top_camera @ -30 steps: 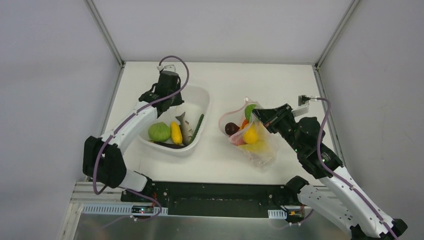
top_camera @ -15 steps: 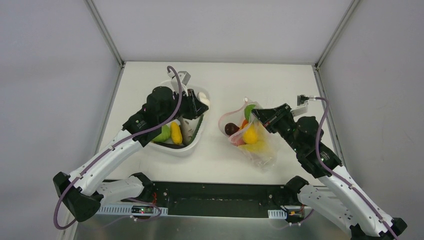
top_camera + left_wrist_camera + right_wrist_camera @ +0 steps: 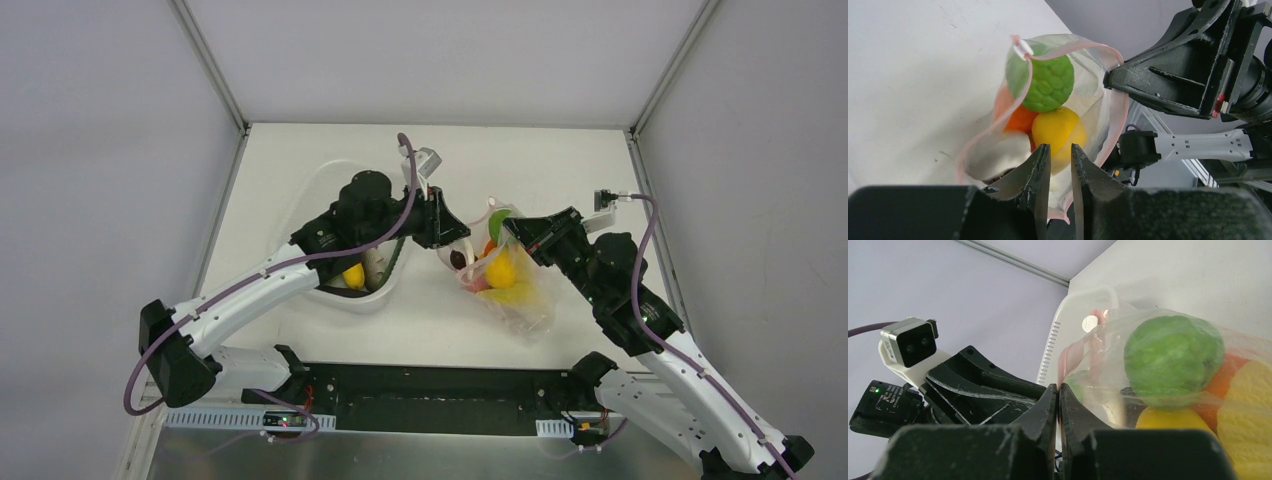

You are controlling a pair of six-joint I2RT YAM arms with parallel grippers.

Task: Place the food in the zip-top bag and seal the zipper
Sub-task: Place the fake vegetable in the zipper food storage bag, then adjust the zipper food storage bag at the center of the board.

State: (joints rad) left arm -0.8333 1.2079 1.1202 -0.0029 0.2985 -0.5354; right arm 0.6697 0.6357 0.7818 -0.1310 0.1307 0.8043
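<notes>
Zip-top bag (image 3: 520, 300) is held up over the table (image 3: 540, 160) right of centre, mouth held open and facing the white tub (image 3: 365, 298). The pink-red zipper (image 3: 1124, 107) loops round the open mouth. Food inside the bag: green bumpy ball (image 3: 1048, 82) at the top, orange piece (image 3: 1018, 119) and yellow piece (image 3: 1058, 129) under it, cream piece (image 3: 998, 155) at the near lip, with something dark just below that. Right gripper (image 3: 1058, 387) is at the bag's rim on the far-right side; its jaws are pressed together, pinching the film and holding that edge up. Left gripper (image 3: 1060, 150) hangs right at the bag's mouth, its arm reaching across from over the tub. Its jaws stand slightly apart with a thin gap and nothing visible between them. The tub sits left of the bag, close but apart. A yellow toy (image 3: 352, 275), a grey toy (image 3: 375, 262) and a long green toy (image 3: 398, 252) show in it, partly hidden by the left arm.
</notes>
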